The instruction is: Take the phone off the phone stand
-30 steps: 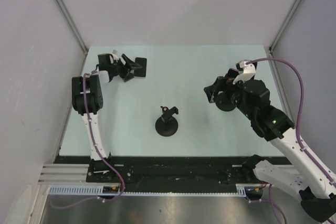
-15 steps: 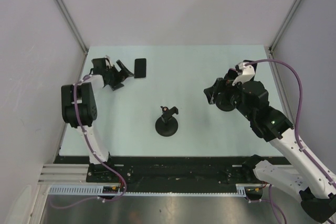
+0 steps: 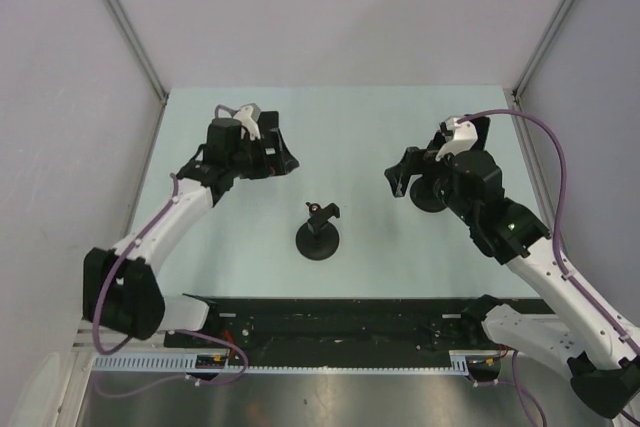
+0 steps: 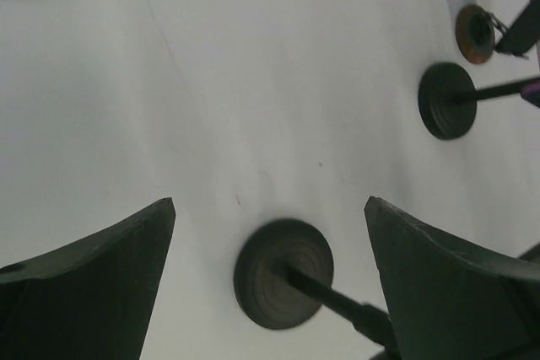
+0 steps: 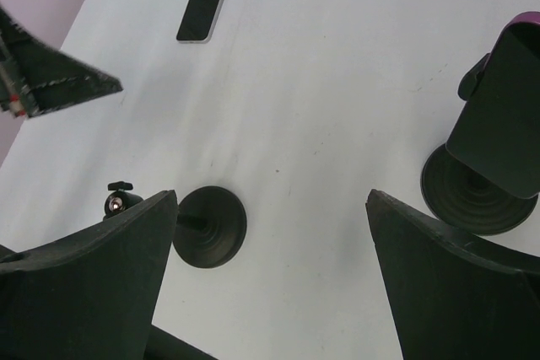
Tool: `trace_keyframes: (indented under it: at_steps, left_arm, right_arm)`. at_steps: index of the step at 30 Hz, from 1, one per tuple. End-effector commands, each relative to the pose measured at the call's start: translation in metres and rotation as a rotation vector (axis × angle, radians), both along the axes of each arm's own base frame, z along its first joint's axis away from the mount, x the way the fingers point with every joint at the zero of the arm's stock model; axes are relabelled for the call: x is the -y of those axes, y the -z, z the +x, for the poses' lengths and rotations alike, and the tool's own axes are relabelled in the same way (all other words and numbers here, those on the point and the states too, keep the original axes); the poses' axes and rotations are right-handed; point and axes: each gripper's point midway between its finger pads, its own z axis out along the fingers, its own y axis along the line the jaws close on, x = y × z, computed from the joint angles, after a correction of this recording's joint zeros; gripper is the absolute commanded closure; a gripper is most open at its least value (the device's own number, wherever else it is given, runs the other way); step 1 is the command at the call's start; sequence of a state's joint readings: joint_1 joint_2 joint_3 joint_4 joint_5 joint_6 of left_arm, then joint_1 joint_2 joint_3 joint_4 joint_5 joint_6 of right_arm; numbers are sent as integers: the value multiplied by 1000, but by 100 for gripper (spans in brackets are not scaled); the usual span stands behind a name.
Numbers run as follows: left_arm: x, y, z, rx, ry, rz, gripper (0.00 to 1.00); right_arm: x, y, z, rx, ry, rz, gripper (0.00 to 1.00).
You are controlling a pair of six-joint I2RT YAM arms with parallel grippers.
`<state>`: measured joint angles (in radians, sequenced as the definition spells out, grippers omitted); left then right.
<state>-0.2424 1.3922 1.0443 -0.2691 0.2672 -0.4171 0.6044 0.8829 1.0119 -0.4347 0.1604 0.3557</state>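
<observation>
With both the left fingers (image 4: 84,284) and right fingers (image 5: 84,267) spread and empty, pulling the phone (image 5: 504,111) one-handed could tip or drag its unheld stand (image 5: 468,196).

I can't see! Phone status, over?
Left end effector open, right end effector open. One phone flat on table, second phone on right stand. Nothing blocking it.

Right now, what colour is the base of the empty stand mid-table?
Plain black; the empty stand shows best in the top external view.
</observation>
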Motion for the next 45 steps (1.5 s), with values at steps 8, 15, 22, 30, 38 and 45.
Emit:
trace_keyframes:
  at_steps: [8,15,22,30,38,45]
  left_arm:
    - [53,-55,-117,124,111,5,0]
    - [66,-29,-142,80,127,94,0]
    - [66,-2,-151,53,136,196,0]
    - [53,9,-152,48,130,285,23]
    - [48,6,-148,59,110,317,53]
    - [42,-11,-135,117,81,350,90]
  right_arm:
    - [-19,4,20,11,-27,13,0]
    - [-33,6,27,-1,-48,56,1]
    - [-32,11,29,-20,-33,54,1]
    - [-32,11,29,-27,-28,63,1]
    - [-33,10,29,-26,-32,69,2]
    - [-33,12,27,-34,-33,65,2]
